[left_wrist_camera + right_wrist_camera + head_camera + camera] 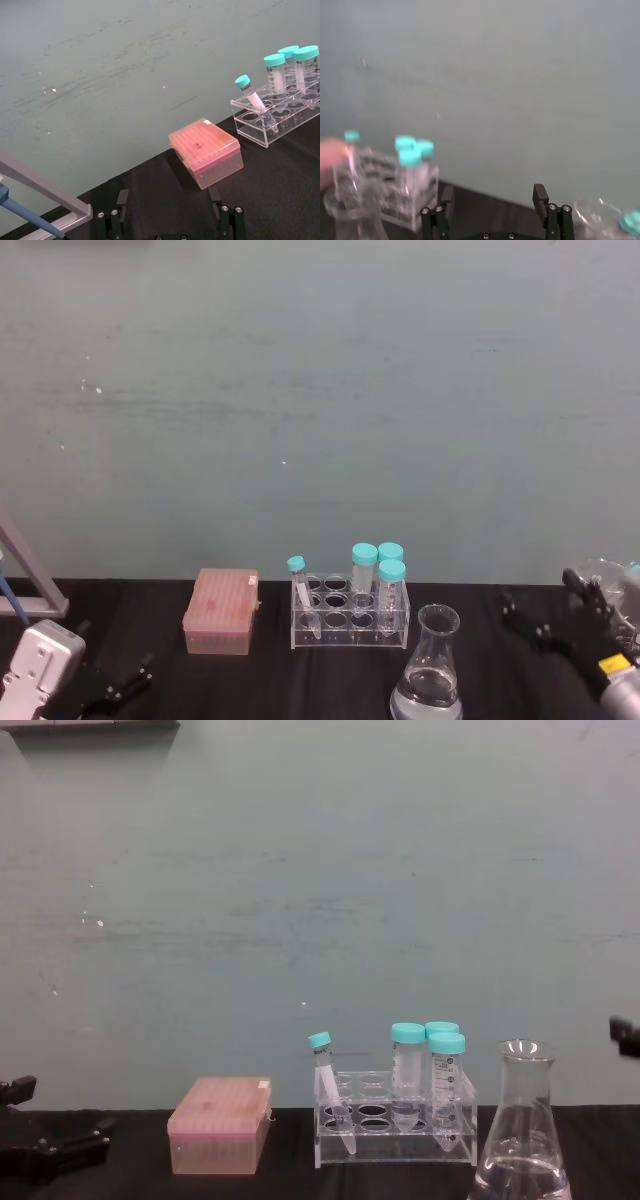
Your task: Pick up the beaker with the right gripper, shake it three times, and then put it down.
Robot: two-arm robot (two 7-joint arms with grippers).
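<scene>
Left of right gripper [552,608] — beaker [428,672], apart.

Rear wall [320,390]: plain teal-green, marked with faint horizontal scuffs and small white specks. Worktop [140,612]: matte black, butting against the wall. Grey metal frame [25,580] at far left.

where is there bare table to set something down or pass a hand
Widest free patch: the table in front of the box and rack, between the left gripper and the beaker. A narrower gap lies between the beaker and the right gripper. Crowded: the beaker stands close before the rack's right end, and glassware sits by the right gripper.
</scene>
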